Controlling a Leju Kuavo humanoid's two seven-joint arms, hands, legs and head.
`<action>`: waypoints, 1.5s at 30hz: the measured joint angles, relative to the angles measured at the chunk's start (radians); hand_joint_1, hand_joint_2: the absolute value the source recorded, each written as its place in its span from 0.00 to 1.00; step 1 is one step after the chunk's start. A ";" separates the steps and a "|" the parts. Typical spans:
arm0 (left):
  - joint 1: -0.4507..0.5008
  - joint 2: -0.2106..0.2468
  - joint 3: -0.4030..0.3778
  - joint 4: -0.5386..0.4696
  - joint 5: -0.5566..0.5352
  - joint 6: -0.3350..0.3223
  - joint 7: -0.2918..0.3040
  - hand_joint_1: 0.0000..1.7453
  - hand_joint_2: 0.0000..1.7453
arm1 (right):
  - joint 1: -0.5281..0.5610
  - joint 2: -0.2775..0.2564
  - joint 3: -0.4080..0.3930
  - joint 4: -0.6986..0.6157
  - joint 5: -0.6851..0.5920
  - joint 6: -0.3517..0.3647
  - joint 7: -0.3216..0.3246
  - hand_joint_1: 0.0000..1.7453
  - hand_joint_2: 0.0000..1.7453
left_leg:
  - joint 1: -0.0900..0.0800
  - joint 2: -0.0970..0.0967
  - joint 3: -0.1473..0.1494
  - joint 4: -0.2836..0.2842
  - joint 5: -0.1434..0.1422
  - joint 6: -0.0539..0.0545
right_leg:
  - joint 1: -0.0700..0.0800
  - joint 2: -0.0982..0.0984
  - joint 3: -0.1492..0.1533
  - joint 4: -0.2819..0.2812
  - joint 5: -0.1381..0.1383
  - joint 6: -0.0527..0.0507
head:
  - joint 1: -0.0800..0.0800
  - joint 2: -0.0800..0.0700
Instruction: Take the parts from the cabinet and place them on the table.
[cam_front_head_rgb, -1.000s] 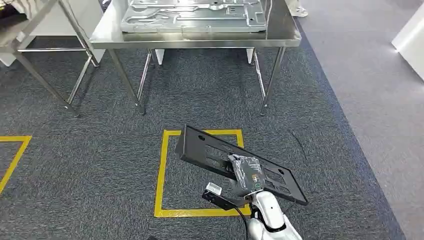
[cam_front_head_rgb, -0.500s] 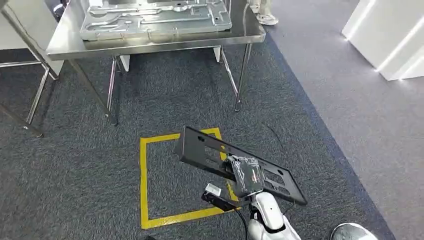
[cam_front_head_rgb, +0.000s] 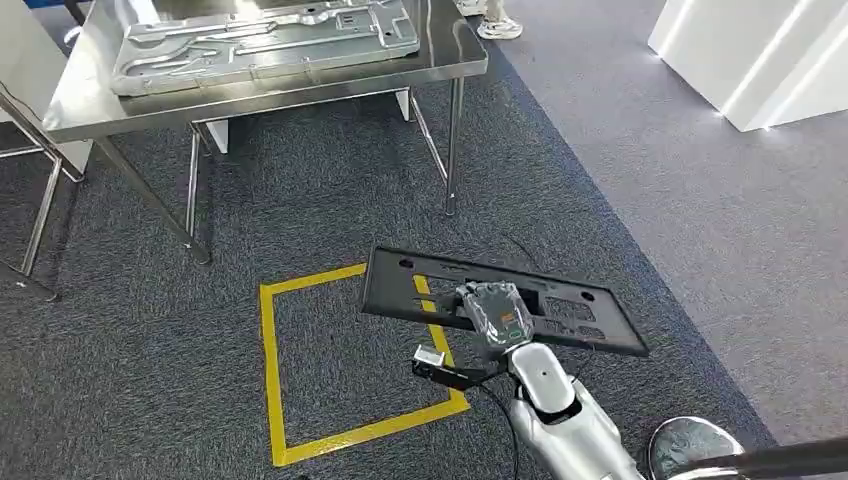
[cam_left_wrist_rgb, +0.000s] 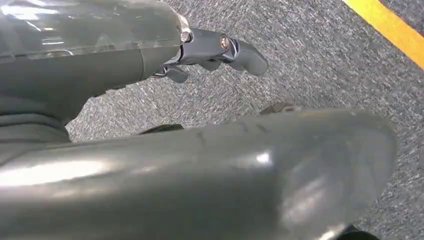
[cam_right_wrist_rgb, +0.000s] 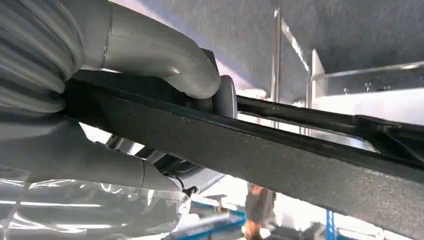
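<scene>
One black panel (cam_front_head_rgb: 500, 300) sits lower middle of the head view, held flat over the carpet by our right hand (cam_front_head_rgb: 497, 312), which grips it around the middle. Up close, the thumb (cam_right_wrist_rgb: 165, 60) wraps over its edge, and the far end is cut off by the frame. Our left hand (cam_left_wrist_rgb: 210, 52) holds nothing, fingers loosely spread. Upper left, the steel worktop (cam_front_head_rgb: 440, 70) carries a grey metal sheet (cam_front_head_rgb: 260, 40), partly cropped.

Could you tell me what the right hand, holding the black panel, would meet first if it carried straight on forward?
Probably nothing soon: ahead of the right hand and black panel lies carpet; the steel table stands farther off, leftward.
</scene>
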 joint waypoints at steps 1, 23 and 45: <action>0.000 0.000 0.000 0.000 0.000 0.000 0.000 0.00 0.00 | -0.018 -0.007 0.003 0.005 -0.001 0.002 0.000 1.00 1.00 | 0.001 0.000 0.001 -0.002 0.001 -0.002 | 0.001 0.000 0.000 0.000 0.000 -0.003 | 0.000 0.000; -0.005 0.005 0.001 0.000 0.022 -0.037 0.036 0.00 0.00 | -0.222 -0.157 0.087 0.059 -0.017 0.146 -0.036 1.00 1.00 | 0.025 -0.003 0.060 -0.060 -0.004 0.010 | -0.022 0.008 -0.182 0.285 -0.059 0.043 | 0.000 0.000; 0.013 0.006 0.002 0.001 0.039 -0.010 0.051 0.00 0.00 | -0.272 -0.222 0.209 0.073 -0.024 0.160 0.035 1.00 1.00 | -0.051 -0.067 -0.178 0.031 0.174 0.058 | 0.018 0.061 0.175 0.000 -0.157 -0.016 | -0.001 0.000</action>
